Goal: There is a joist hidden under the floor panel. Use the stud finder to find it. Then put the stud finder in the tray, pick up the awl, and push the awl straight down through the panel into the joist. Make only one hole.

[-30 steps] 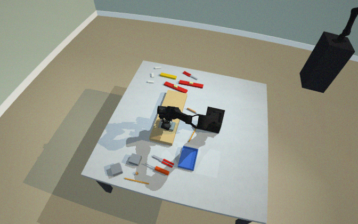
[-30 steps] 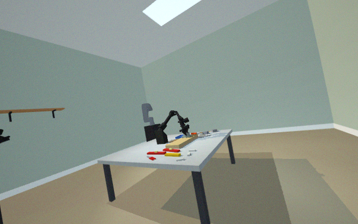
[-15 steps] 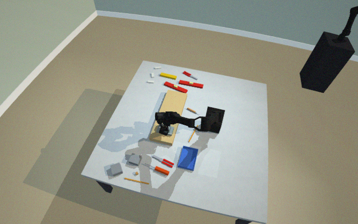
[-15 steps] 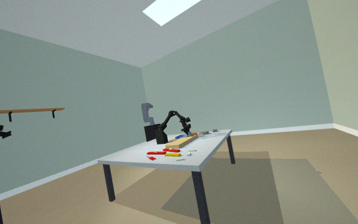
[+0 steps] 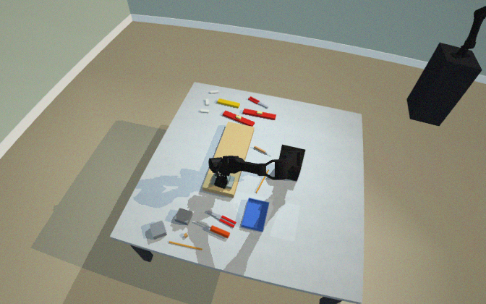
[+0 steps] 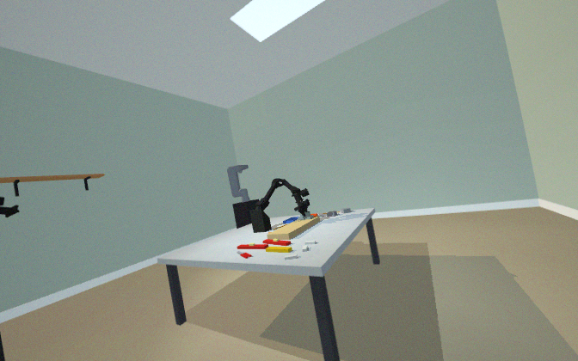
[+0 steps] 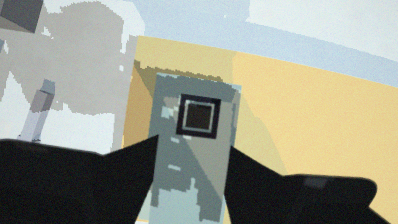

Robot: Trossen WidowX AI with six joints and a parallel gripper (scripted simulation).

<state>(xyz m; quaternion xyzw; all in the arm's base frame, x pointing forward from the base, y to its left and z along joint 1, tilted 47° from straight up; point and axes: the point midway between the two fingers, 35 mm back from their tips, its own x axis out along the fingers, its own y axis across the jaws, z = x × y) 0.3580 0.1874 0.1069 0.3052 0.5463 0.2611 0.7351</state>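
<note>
Pale grey-green rectangular stud finder (image 7: pixel 192 150) w/ black-framed square indicator (image 7: pixel 198 116), unlit, lies flat on the tan wooden floor panel (image 5: pixel 233 141), at the panel end nearest the blue rectangular tray (image 5: pixel 254 214). Black parallel-jaw gripper (image 7: pixel 191 172) is clamped on the finder's sides. Step in hand: joist scan, approx. first third of task. Next move likely calls for sliding along the panel until the indicator lights, then noting that pos. before transfer to tray. Awl not reliably identifiable among the small tools.
</note>
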